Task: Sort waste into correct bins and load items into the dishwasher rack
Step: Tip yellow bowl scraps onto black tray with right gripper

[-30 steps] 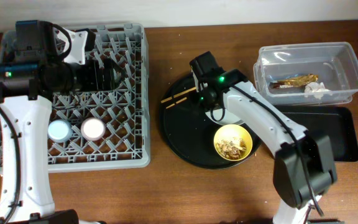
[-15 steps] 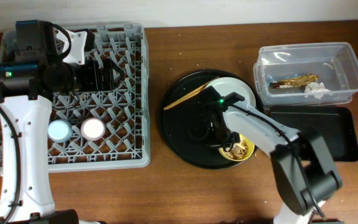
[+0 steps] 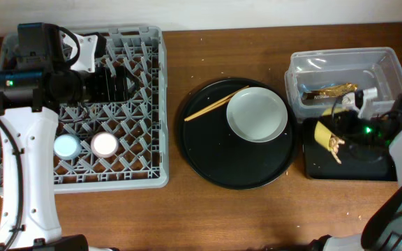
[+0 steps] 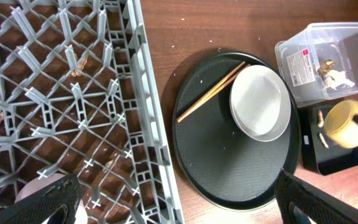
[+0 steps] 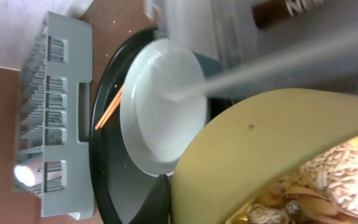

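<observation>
My right gripper (image 3: 338, 137) is shut on the rim of the yellow bowl (image 3: 324, 132), which hangs tipped over the shallow black bin (image 3: 377, 164). Brownish food scraps (image 3: 336, 146) sit at the bowl's lip. In the right wrist view the bowl (image 5: 260, 143) fills the lower right of the frame with scraps (image 5: 328, 180) inside, one black finger (image 5: 157, 199) against its outer wall. The grey-green plate (image 3: 257, 113) and the chopsticks (image 3: 215, 103) lie on the round black tray (image 3: 215, 164). My left gripper (image 3: 126, 82) hangs open over the dishwasher rack (image 3: 152, 104), which holds a blue cup (image 3: 66, 146) and a pink cup (image 3: 105, 143).
The clear tub (image 3: 375, 66) at the back right holds the brown-gold wrapper (image 3: 330, 91) and the white napkin (image 3: 354, 102). It touches the black bin's far edge. Bare wooden table (image 3: 176, 209) lies between the rack and the round tray.
My right gripper shut on the yellow bowl on the round tray, then carried it right and tipped it over the shallow black bin. The left arm has not moved.
</observation>
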### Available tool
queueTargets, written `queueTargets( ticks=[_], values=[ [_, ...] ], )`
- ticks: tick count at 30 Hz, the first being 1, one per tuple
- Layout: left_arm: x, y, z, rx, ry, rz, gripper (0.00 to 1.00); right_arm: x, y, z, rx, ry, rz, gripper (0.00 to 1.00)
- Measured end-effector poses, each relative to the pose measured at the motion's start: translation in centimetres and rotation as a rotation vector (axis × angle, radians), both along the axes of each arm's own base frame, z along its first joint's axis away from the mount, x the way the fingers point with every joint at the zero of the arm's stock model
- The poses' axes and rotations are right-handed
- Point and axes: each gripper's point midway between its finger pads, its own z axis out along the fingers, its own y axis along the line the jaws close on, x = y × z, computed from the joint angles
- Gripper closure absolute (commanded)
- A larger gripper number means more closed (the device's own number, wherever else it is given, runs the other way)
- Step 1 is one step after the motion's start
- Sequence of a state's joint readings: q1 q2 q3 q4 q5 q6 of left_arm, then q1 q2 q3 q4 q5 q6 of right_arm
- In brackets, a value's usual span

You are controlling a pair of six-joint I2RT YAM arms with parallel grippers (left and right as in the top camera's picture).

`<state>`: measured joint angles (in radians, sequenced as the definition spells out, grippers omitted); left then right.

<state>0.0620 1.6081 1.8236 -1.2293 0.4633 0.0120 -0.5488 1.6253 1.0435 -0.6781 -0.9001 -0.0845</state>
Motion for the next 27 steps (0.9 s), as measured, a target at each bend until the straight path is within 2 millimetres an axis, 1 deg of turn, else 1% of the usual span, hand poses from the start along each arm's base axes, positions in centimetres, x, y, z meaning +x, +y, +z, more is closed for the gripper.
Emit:
queueTargets(
  ticks=[1, 2, 3, 5, 6, 8, 10, 11, 12, 13, 14, 15, 16, 17, 18, 19, 20, 21, 22, 23, 24, 25, 26, 27],
  values=[
    [0.0, 0.0, 0.0, 0.001, -0.001, 0.0, 0.01, -0.8, 0.1, -0.5, 0.065, -0.057, 0.026, 0.96],
    [0.0, 0.0, 0.0, 0.0, 0.0, 0.0, 0.01, -1.5, 0.1, -0.3, 0.118, -0.105, 0.036, 0.96],
    [0.0, 0.0, 0.0, 0.0, 0.0, 0.0, 0.01, -1.9, -0.8, 1.0, 0.166, -0.196, 0.028, 0.96],
    [0.0, 0.0, 0.0, 0.0, 0.0, 0.0, 0.01, -2.2, -1.7, 3.6, 0.25, -0.339, 0.025, 0.96],
    [0.0, 0.0, 0.0, 0.0, 0.0, 0.0, 0.01, -2.2, -1.8, 4.2, 0.269, -0.373, 0.029, 0.96],
    [0.0, 0.0, 0.0, 0.0, 0.0, 0.0, 0.01, -2.3, -1.6, 4.8, 0.279, -0.409, 0.042, 0.96],
    [0.0, 0.0, 0.0, 0.0, 0.0, 0.0, 0.01, -2.4, -1.5, 4.6, 0.295, -0.384, 0.033, 0.96],
    [0.0, 0.0, 0.0, 0.001, 0.0, 0.0, 0.01, -2.1, -1.9, 4.0, 0.263, -0.361, 0.021, 0.96],
    [0.0, 0.0, 0.0, 0.0, 0.0, 0.0, 0.01, -2.4, -1.5, 4.5, 0.312, -0.357, 0.019, 0.96],
    [0.0, 0.0, 0.0, 0.0, -0.001, 0.0, 0.01, -2.3, -1.6, 4.9, 0.302, -0.394, 0.032, 0.96],
    [0.0, 0.0, 0.0, 0.0, 0.0, 0.0, 0.01, -2.0, -2.0, 4.9, 0.314, -0.383, 0.017, 0.96],
    [0.0, 0.0, 0.0, 0.0, 0.0, 0.0, 0.01, -2.1, -1.8, 5.3, 0.351, -0.375, 0.008, 0.96],
    [0.0, 0.0, 0.0, 0.001, 0.0, 0.0, 0.01, -1.9, -2.2, 4.9, 0.338, -0.35, -0.008, 0.96],
    [0.0, 0.0, 0.0, 0.0, 0.0, 0.0, 0.01, -2.1, -2.1, 4.6, 0.385, -0.277, -0.046, 0.96],
    [0.0, 0.0, 0.0, 0.0, -0.001, 0.0, 0.01, -2.6, -1.6, 4.5, 0.403, -0.25, -0.049, 0.96],
    [0.0, 0.0, 0.0, 0.0, 0.0, 0.0, 0.01, -2.5, -2.0, 3.7, 0.355, -0.209, -0.068, 0.96],
    [0.0, 0.0, 0.0, 0.0, 0.0, 0.0, 0.01, -3.0, -1.7, 3.3, 0.377, -0.148, -0.089, 0.96],
    [0.0, 0.0, 0.0, 0.0, -0.001, 0.0, 0.01, -3.4, -1.2, 3.8, 0.404, -0.156, -0.077, 0.96],
    [0.0, 0.0, 0.0, 0.0, -0.001, 0.0, 0.01, -3.2, -1.2, 4.6, 0.367, -0.231, -0.044, 0.96],
    [0.0, 0.0, 0.0, 0.0, 0.0, 0.0, 0.01, -3.2, -1.0, 5.0, 0.375, -0.234, -0.041, 0.96],
    [0.0, 0.0, 0.0, 0.0, 0.0, 0.0, 0.01, -3.5, 0.8, 5.3, 0.37, -0.171, -0.004, 0.96],
    [0.0, 0.0, 0.0, 0.0, 0.0, 0.0, 0.01, -3.4, 2.7, 5.9, 0.317, -0.164, 0.061, 0.96],
    [0.0, 0.0, 0.0, 0.001, -0.001, 0.0, 0.01, -3.4, 4.9, 5.9, 0.212, -0.129, 0.139, 0.96],
    [0.0, 0.0, 0.0, 0.0, 0.001, 0.0, 0.01, -3.6, 10.3, 6.1, 0.05, -0.106, 0.321, 0.96]
  ],
)
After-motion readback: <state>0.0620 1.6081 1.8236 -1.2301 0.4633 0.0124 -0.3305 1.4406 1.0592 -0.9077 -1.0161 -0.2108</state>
